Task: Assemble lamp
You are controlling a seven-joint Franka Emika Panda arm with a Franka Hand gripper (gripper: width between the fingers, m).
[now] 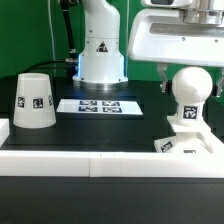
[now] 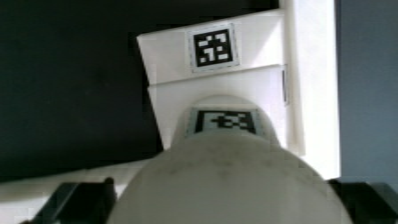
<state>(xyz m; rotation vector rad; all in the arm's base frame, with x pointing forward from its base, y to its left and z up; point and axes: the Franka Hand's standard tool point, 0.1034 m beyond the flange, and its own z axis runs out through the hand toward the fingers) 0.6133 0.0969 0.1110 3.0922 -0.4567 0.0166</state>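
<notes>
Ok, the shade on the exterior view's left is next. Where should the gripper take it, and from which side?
I'd come straight down on the shade. It stands upside down on the table, wide rim down, narrow closed end up, with open space around it. Close across the upper, narrower part of the tapered wall, if the fingers span it; the taper may let it slip, so grip below the top edge. The gripper is busy at the bulb.

Gripper (image 1: 186, 68): it holds the bulb (image 1: 189, 86).
Base (image 1: 180, 140): its lower part is hidden by the white wall (image 1: 90, 160).
Bulb, wrist view: blurred and cut off by the edge.
Fingers (image 2: 80, 200): only dark blurred bits are seen.
</notes>
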